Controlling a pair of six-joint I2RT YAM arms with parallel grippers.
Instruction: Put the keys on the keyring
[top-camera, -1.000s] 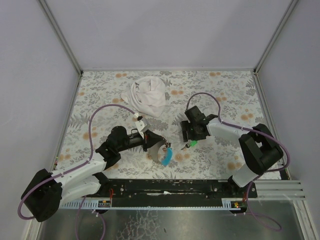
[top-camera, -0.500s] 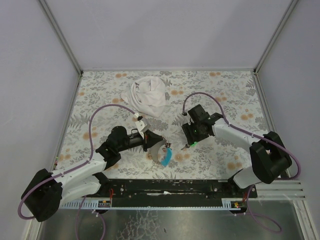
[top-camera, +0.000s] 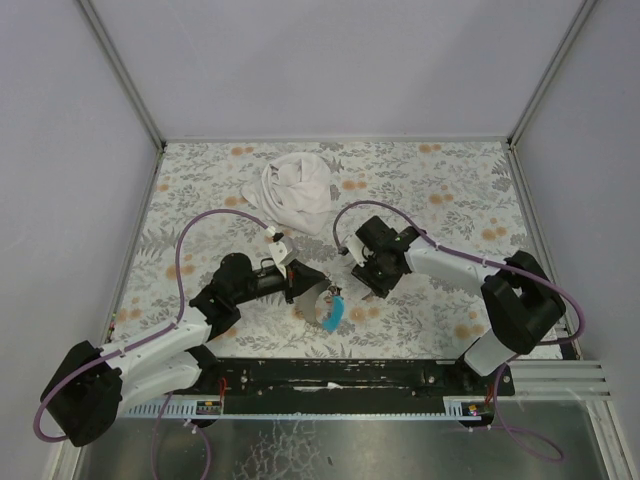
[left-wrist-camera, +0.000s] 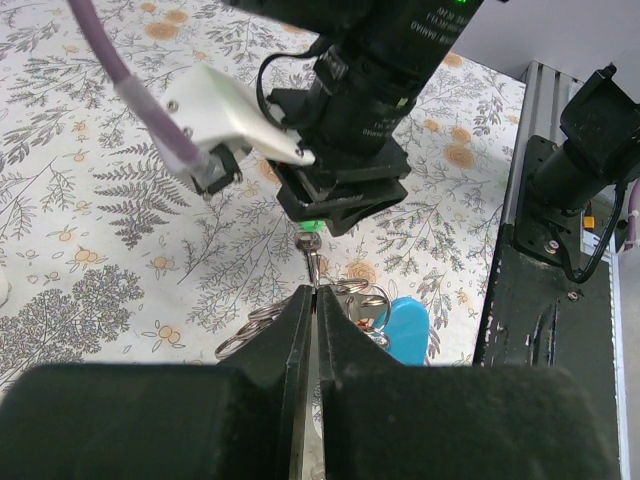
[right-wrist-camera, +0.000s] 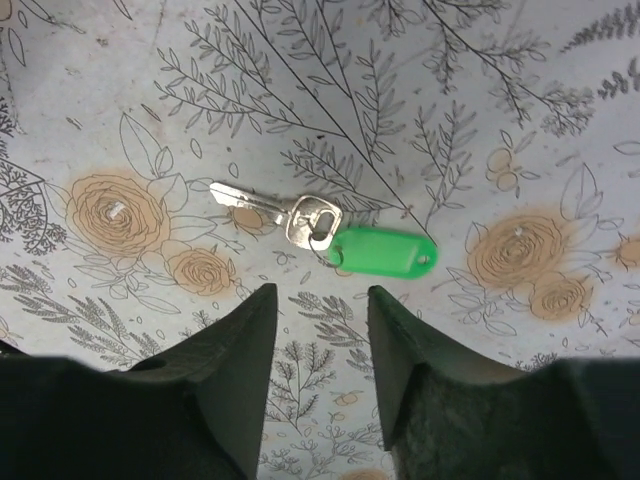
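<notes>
Shows, nearest of all, the left claw (left-wrist-camera: 312, 295) pressed fully shut, with wire loops of the keyring (left-wrist-camera: 362, 298) poking out on either side of its tips. Appears to pinch the ring itself, probably to hold it steady and raised for threading. Leaves the ring's light-blue piece (left-wrist-camera: 405, 328) hanging in the air just right of those tips, loose and out of the way.

Moves on, straight ahead of the left claw, to a key (right-wrist-camera: 262, 205) lying flat on the flowered surface, joined by a tiny link to a green tag (right-wrist-camera: 384, 250). Has the blade pointing back toward the left claw's tips and the tag farther off, beneath the right claw (right-wrist-camera: 320, 292). From the right wrist view: key and tag just beyond that claw's tips, tag ahead of one finger, blade reaching past the other.

Finds the right claw hovering above, roughly half open, gripping nothing, touching neither key nor tag. Looks lined up for a pinch on the key, tips to either side of the small link. Judged stage: key not yet picked up, threading not yet begun.

Ends farthest out, well beyond both claws, with a crumpled white cloth (top-camera: 297, 192), apart from everything else.
</notes>
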